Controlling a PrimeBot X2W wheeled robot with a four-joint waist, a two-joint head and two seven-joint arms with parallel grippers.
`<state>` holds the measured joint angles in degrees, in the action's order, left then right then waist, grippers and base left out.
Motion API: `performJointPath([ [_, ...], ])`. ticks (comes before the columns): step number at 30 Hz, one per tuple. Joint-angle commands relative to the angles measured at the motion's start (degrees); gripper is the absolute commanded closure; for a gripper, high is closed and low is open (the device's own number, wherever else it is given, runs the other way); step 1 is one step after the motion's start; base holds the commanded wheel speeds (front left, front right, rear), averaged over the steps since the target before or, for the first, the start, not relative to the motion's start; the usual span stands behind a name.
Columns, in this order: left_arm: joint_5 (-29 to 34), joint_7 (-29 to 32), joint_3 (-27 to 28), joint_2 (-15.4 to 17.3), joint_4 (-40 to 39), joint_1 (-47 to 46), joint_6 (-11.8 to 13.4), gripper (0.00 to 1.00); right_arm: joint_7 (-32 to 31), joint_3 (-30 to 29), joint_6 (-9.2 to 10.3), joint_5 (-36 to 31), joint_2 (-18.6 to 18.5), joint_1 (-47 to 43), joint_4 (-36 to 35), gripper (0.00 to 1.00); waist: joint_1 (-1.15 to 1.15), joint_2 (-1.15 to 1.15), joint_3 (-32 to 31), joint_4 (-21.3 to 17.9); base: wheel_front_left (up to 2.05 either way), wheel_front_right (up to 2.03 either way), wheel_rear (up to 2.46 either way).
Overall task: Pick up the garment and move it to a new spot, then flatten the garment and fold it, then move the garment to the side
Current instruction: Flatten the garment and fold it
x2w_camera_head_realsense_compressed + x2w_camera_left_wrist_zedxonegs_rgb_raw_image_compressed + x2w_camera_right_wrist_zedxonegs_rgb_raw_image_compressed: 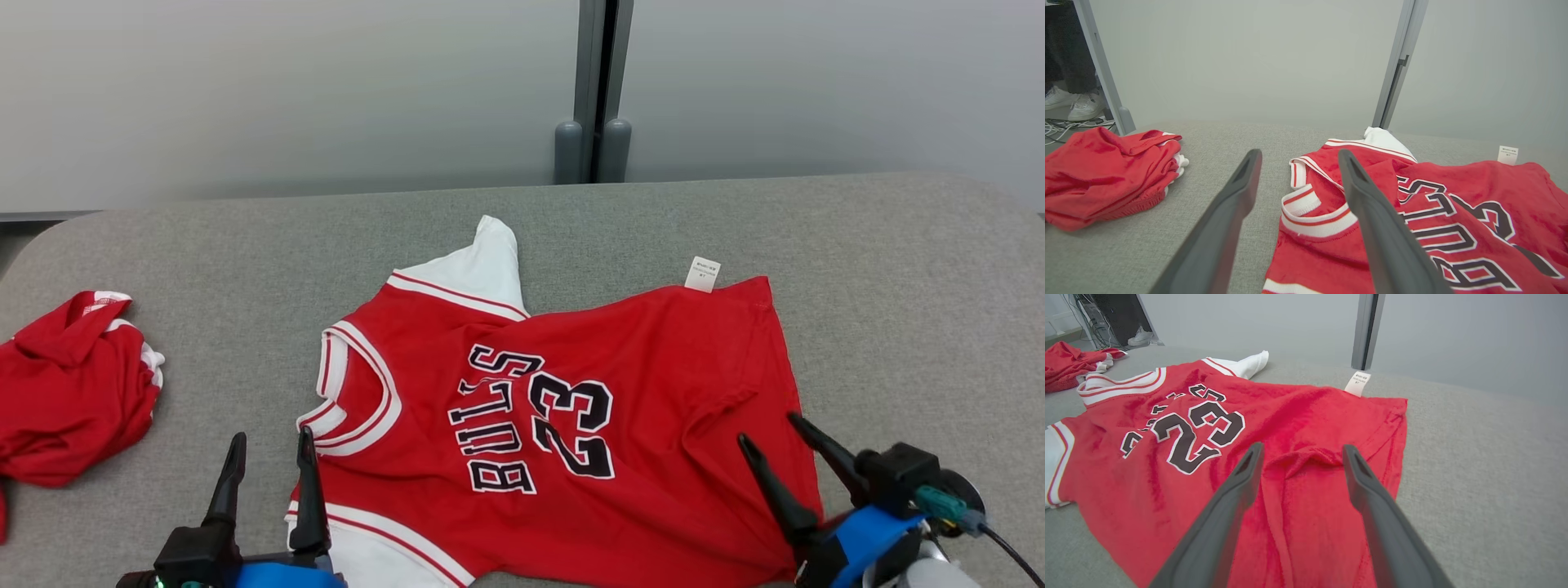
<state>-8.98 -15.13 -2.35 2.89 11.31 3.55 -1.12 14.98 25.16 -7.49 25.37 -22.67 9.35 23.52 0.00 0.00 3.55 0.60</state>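
Head view: a red jersey (620,392) lies spread flat, chest side up, in the middle of a grey table (898,286). Its neck points to the table's left, its hem to the table's right, and a white label (702,273) sticks out on the side nearest the table's far edge. A crumpled red pile (73,392) sits at the table's left edge. At the table's near edge, the left gripper (272,434) stands with its fingers spread and nothing between them. The right gripper (767,428), also at the near edge, is spread wide over the hem and grips nothing.

Left wrist view: the left gripper (1299,154) is agape above the table (1229,134), one finger over bare grey cloth, the other over the jersey (1527,183) collar. The pile (1106,171) lies toward the table's left end. Past that end, white shoes (1084,106) stand on the floor.

Right wrist view: the right gripper (1303,447) is spread apart over the jersey (1298,412), a raised crease showing between its tips. They do not touch the cloth.
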Motion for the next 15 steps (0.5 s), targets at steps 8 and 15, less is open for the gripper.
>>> performJointPath([
  [8, 0.2, -0.01, -0.76, 0.0, -0.37, -2.64, 0.2, 0.0, -0.57, 2.66, -0.01, -4.4, 4.43, 11.85, 11.46, 0.0, 0.0, 0.0, 1.49, 1.4, 0.0, 0.0, 0.0],
  [15, -0.46, -0.01, -1.74, -0.01, -0.36, -3.17, 0.67, 0.0, -1.91, 4.39, -0.01, -2.56, 7.23, 15.67, 21.52, 0.0, 0.0, 0.0, 2.52, 3.53, 0.0, 0.0, 0.0],
])
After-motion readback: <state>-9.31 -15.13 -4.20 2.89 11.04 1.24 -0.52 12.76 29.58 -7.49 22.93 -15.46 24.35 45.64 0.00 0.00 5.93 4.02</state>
